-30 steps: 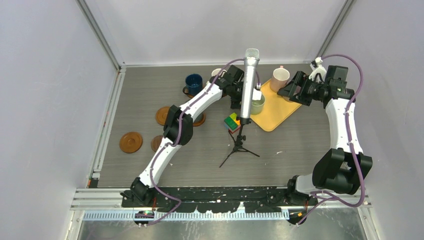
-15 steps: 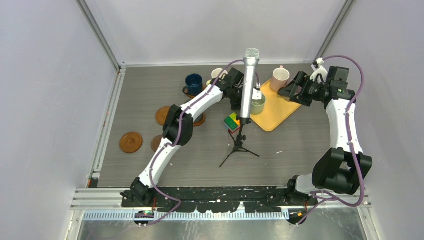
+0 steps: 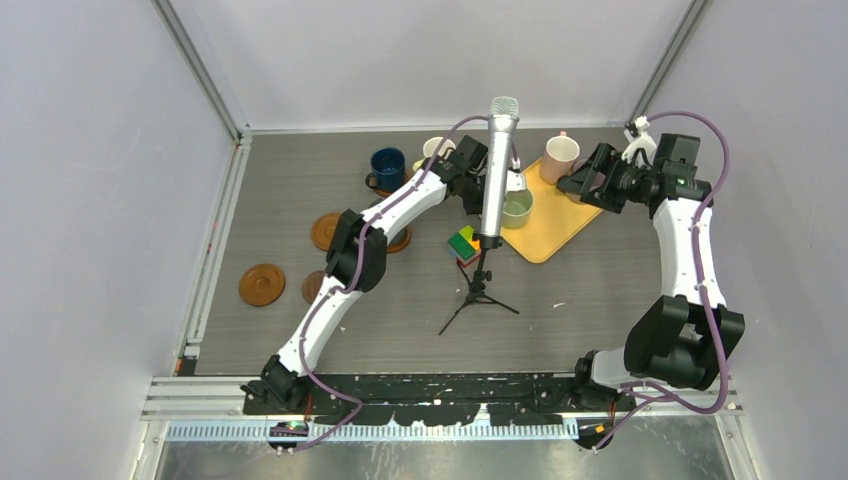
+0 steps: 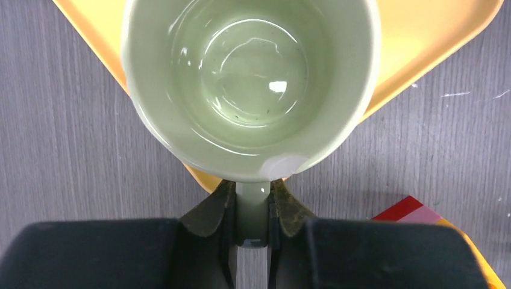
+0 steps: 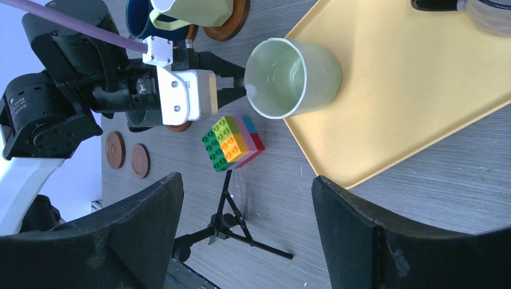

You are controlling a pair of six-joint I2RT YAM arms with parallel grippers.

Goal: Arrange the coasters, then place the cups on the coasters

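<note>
The left arm (image 3: 402,203) is stretched long from its base at the near edge, going diagonally over the surface (image 3: 560,320) toward the far middle, the elbow only a little bent. The left pincer (image 4: 250,201) is clenched on the handle of the pale green cup (image 4: 250,90), and both fingers (image 4: 209,215) press the thin handle from its two sides. This cup is upright at the left corner of the yellow tray (image 4: 449,36), with the side nearest the pincer reaching over the tray's edge. It cannot be told whether its bottom rests on the tray.

The right arm (image 3: 688,250) rises from its base, folds at the elbow and goes along the right side to the far end, where the wrist turns left. The right pincer (image 5: 246,180) is released, the jaws wide apart with nothing between them, near the pink cup (image 3: 560,155) on the tray's far corner.

The cream-yellow cup (image 5: 196,11) sits on a coaster (image 5: 232,27), the dark blue cup (image 3: 387,165) just beside it. Three more coasters (image 3: 262,284) lie bare on the left of the surface. A microphone (image 3: 497,170) on a tripod and a block of coloured bricks (image 5: 234,143) stand near the pale green cup.
</note>
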